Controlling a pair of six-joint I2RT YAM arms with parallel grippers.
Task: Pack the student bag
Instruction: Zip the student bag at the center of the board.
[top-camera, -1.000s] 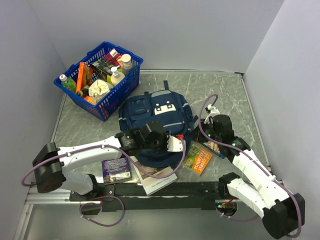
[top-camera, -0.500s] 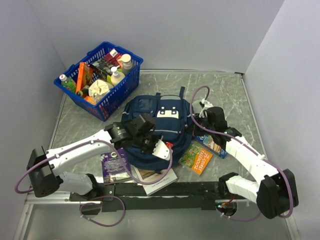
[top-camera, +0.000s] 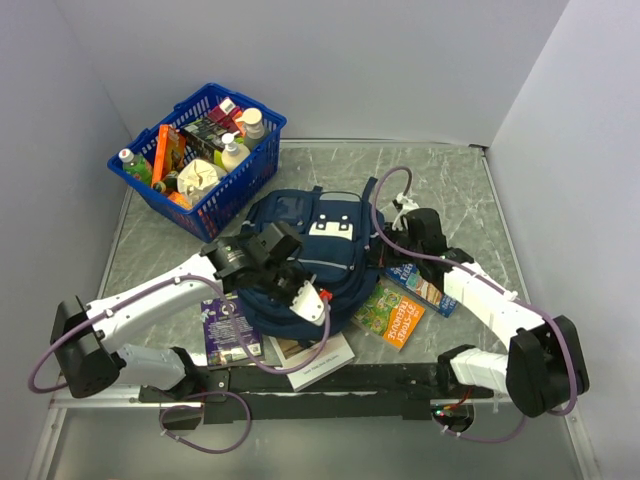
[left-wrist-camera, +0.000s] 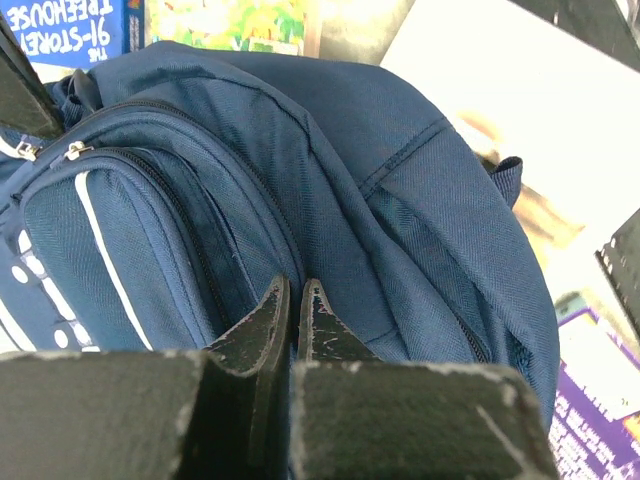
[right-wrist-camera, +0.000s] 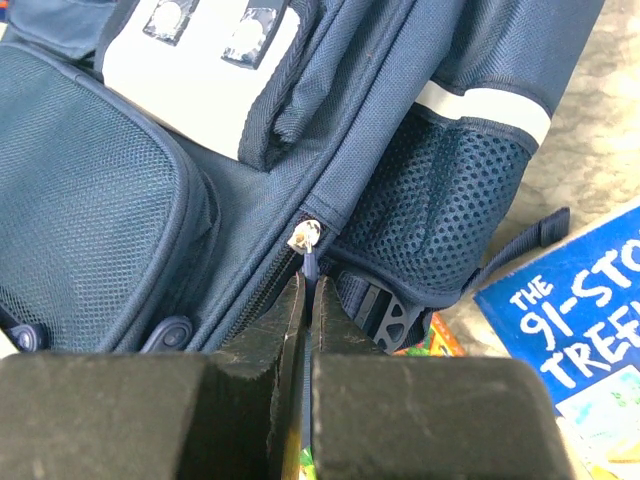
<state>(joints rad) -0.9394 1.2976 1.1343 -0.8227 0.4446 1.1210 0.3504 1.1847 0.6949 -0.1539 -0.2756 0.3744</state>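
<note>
The student bag (top-camera: 300, 235), a navy backpack with a pale front panel, lies in the middle of the table. My left gripper (top-camera: 320, 298) (left-wrist-camera: 295, 287) rests on the bag's near side. Its fingers are shut, pinching a fold of the navy fabric beside the front pocket (left-wrist-camera: 110, 250). My right gripper (top-camera: 388, 258) (right-wrist-camera: 310, 280) is at the bag's right side, next to the mesh side pocket (right-wrist-camera: 440, 210). It is shut on the blue zip pull hanging from the silver slider (right-wrist-camera: 305, 237).
A blue basket (top-camera: 262, 160) of bottles and packets stands at the back left. Books lie around the bag: a blue one (top-camera: 428, 288) (right-wrist-camera: 570, 330), a green-orange one (top-camera: 390, 314), a purple one (top-camera: 230, 332) and a white one (top-camera: 318, 360).
The right arm has reached forward and left to the bag's right side. The left arm has drawn back to the left, and the bag has shifted and bunched up with it.
</note>
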